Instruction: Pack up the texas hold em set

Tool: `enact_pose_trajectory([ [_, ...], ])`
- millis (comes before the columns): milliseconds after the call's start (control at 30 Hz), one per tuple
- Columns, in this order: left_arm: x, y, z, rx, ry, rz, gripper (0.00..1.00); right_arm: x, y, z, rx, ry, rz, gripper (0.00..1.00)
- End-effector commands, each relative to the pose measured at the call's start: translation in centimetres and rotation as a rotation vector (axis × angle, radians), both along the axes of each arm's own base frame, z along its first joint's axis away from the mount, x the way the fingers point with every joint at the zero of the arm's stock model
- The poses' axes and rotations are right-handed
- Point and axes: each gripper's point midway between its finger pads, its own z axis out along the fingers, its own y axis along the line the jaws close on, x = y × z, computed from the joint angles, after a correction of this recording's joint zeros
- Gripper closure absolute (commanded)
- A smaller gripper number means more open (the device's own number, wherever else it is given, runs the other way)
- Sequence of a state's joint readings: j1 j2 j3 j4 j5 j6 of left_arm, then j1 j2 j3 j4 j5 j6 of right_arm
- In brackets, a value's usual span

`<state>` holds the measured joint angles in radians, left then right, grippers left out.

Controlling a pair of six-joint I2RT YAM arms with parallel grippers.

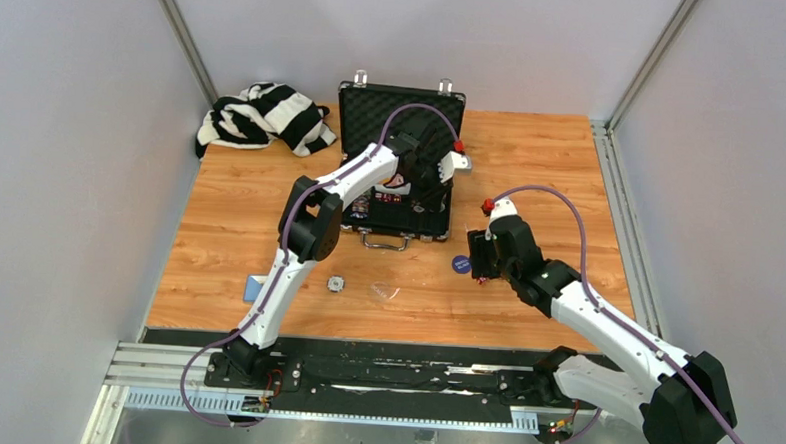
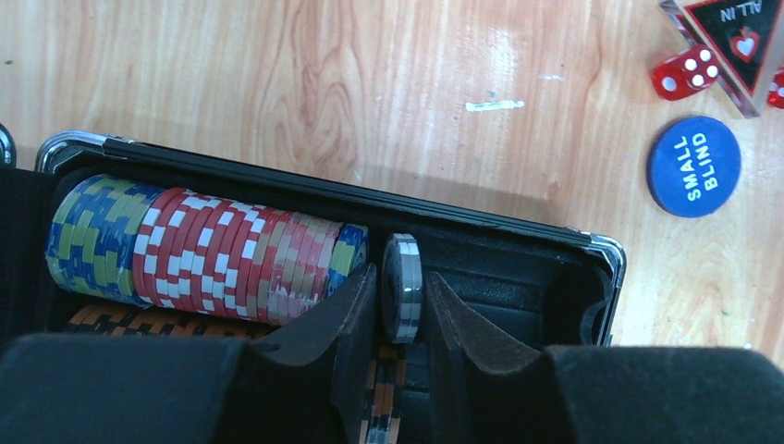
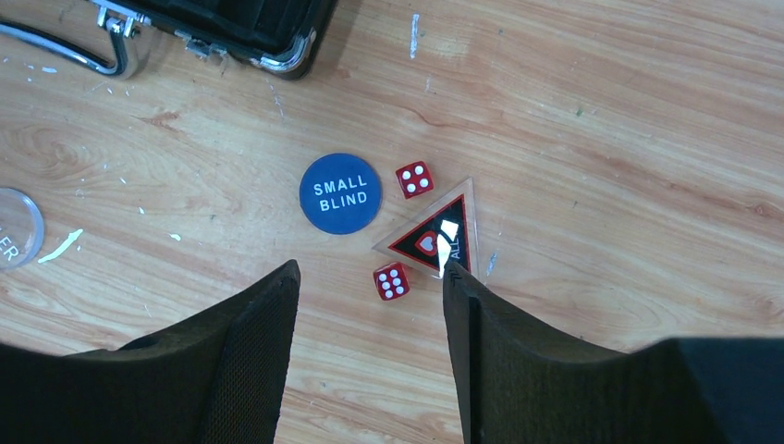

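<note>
At the far centre of the table [image 1: 227, 255], the open briefcase [image 1: 399, 112] holds chip rows [image 2: 203, 245]; the left gripper [image 2: 402, 277] stands slack around a slotted grey chip [image 2: 402, 301]. Nearer right, SMALL BLIND button [image 3: 340, 193], dice [image 3: 414, 178] and ALL IN marker [image 3: 433, 236] lie unpacked beneath the right gripper's [image 3: 372, 270] spread, empty jaws.

Clear round button [image 3: 14, 227] half past the picture edge; orange chips [image 2: 120, 320] mostly behind the left claw [image 2: 400, 282].

**Top external:** high behind the arm bases, looking down and forward over the whole table [image 1: 229, 225].
**Left wrist:** close, looking past the left gripper [image 2: 400, 289] into the briefcase [image 2: 324, 190] and towards the table's right edge.
**Right wrist:** close above the table, looking down past the right gripper [image 3: 370, 277].
**Shared:** both wrist views include the blue button [image 2: 693, 166] [image 3: 340, 193] and the briefcase's near right corner.
</note>
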<state>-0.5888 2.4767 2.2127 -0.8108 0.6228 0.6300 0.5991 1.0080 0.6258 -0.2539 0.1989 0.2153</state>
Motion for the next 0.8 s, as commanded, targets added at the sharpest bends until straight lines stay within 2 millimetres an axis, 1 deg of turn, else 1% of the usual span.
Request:
enact_pose_trajectory([
  [0, 5.0, -0.1, 5.1, -0.055, -0.221, 0.074, 0.69, -0.1, -0.3, -0.5, 0.005, 0.003, -0.002, 0.42],
  [167, 5.0, -0.6, 6.3, -0.089, -0.240, 0.062, 0.69, 0.0, -0.4, -0.7, 0.002, 0.006, -0.003, 0.42],
  [433, 5.7, -0.2, 6.3, -0.080, -0.255, 0.083, 0.69, 0.0, -0.2, -1.0, -0.001, 0.014, 0.003, 0.42],
  [600, 5.4, -0.2, 7.4, -0.091, -0.266, 0.074, 0.69, 0.1, -0.1, -1.2, 0.000, 0.017, 0.007, 0.42],
  [767, 5.9, 0.0, 8.2, -0.091, -0.294, 0.086, 0.69, 0.0, 0.0, -1.2, 0.003, 0.019, 0.011, 0.42],
])
